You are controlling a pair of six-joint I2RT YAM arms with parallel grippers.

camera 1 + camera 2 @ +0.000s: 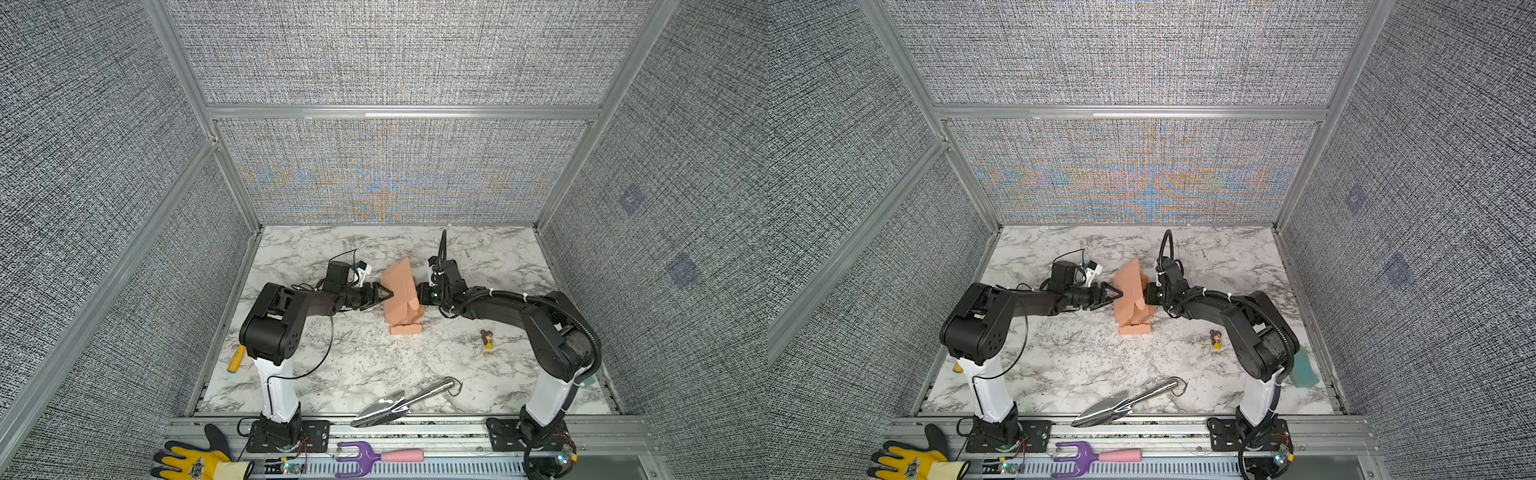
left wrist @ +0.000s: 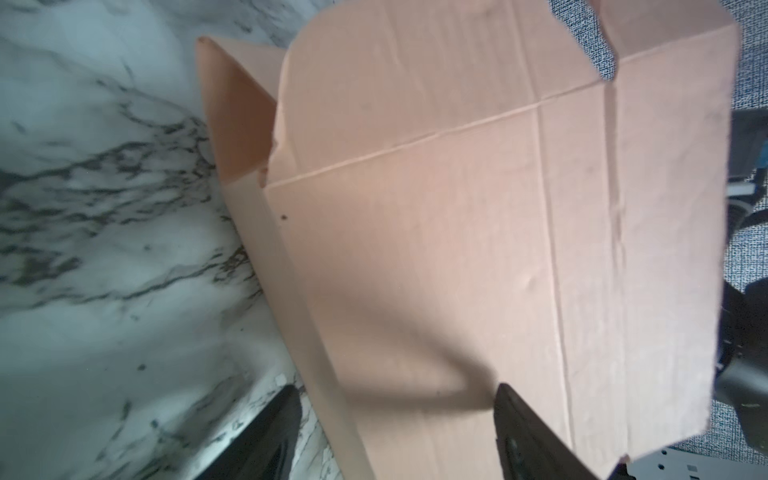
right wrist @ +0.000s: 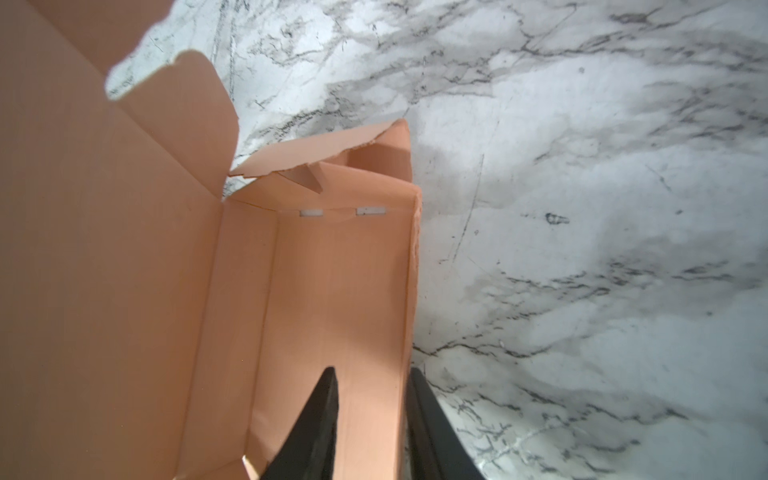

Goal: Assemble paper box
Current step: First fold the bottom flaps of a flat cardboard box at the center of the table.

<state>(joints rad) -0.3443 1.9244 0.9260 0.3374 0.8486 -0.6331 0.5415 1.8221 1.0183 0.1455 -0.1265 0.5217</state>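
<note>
1. We see the paper box (image 1: 400,291) approx. in the middle of the worktop (image 1: 374,365). It is between the left arm (image 1: 291,307) and the right arm (image 1: 519,307), and both top views show it there.
2. The box's tray lies on the worktop, open upward, its lid panel raised on the left side, w/ one flap lying flat on the worktop at the near side.
3. It is only half made. In the right wrist view the paper box (image 3: 332,291) is an open tray w/ side walls, and its lid panel w/ rounded flaps is not closed.
4. Left jaws: wide open, holding nothing. In the left wrist view one of the fingers (image 2: 523,428) is in front of the big outer panel. The other is over the worktop, w/ the box edge between them.
5. Right jaws: only a little open, astride one side wall. One finger is inside the tray and the other is outside, just beside the wall. We cannot tell if they really pinch it.
6. Also on the worktop: a metal trowel (image 1: 399,405) near the front edge and a small doll (image 1: 487,340) near the right arm, both well apart from the box.
</note>
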